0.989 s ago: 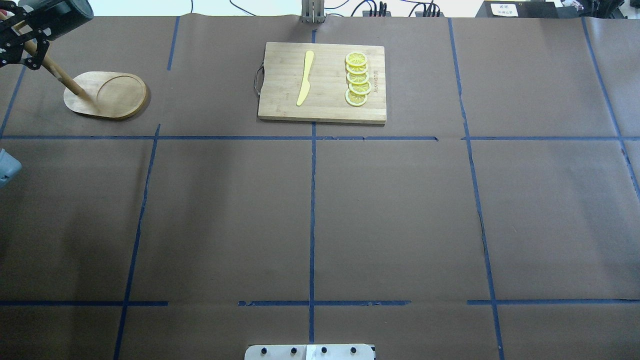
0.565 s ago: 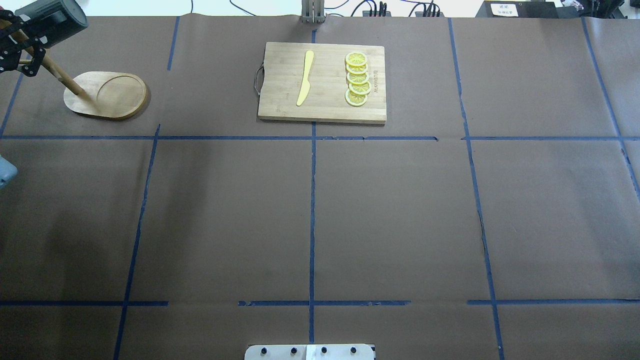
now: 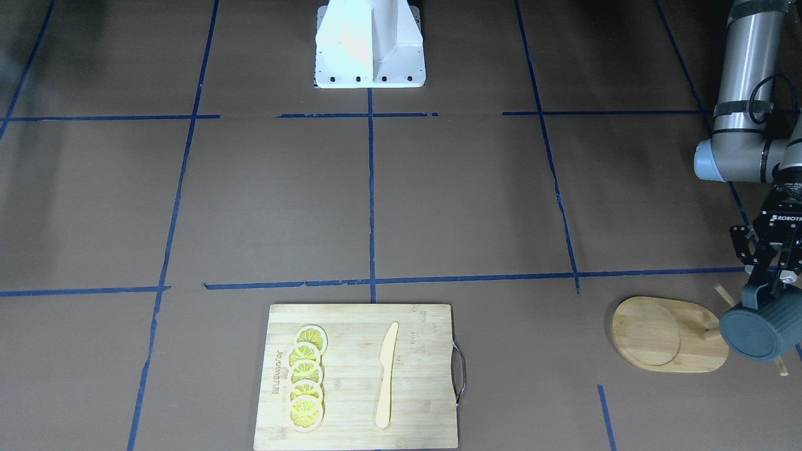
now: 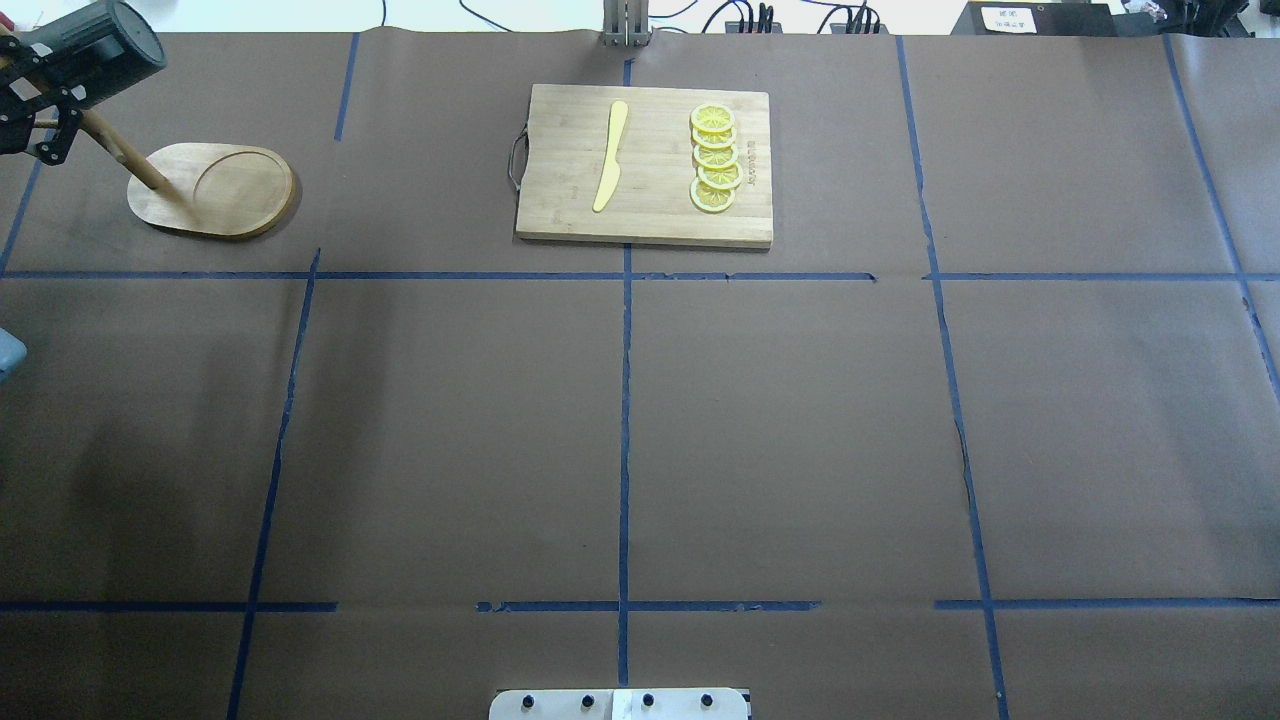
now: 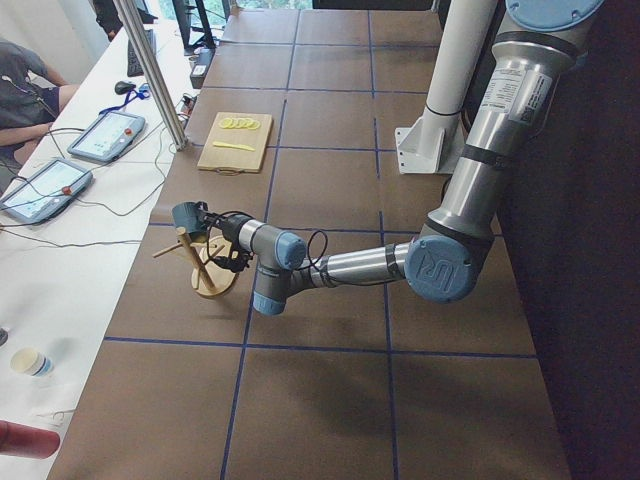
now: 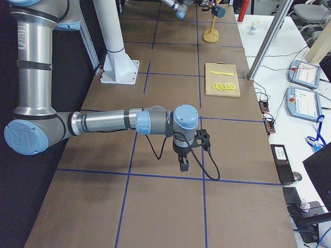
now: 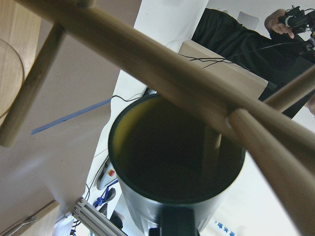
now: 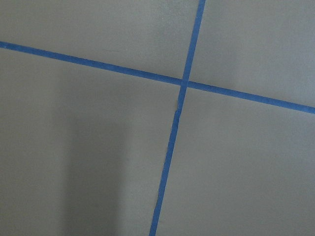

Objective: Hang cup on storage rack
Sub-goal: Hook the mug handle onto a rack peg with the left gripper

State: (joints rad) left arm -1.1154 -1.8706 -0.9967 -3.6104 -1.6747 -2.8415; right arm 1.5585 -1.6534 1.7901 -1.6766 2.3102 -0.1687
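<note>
So the dark teal-grey ribbed mug with the yellow inside [image 3: 755,335] is up in the air, tipped on its side. It's right at the top of the light bamboo mug tree [image 3: 692,351], which stands out at the far edge of the brown paper-covered surface [image 4: 800,420] on the robot's left. The left pincer [image 3: 765,291] is clenched on the mug from the arm's side. It has the handle, not the rim. The left wrist cam looks straight into the mug's mouth, with the central post [image 7: 147,69] and a thin peg [image 7: 29,98] crossing just in front of it.

My guess on handling: it looks ceramic, so it's stiff, a bit heavy for two fingers, slick with glaze, and it'll chip if it bangs the wood. The handle should give the pads some bite. The mouth has to go over a peg, so I'd pinch the handle, away from the rim, and keep the mouth free. The tree looks light and tall, so a sideways shove could tip it.

The right pincer [image 6: 183,164] hangs over bare paper, well apart from all this. Only the side cam shows it, and it's open.
</note>
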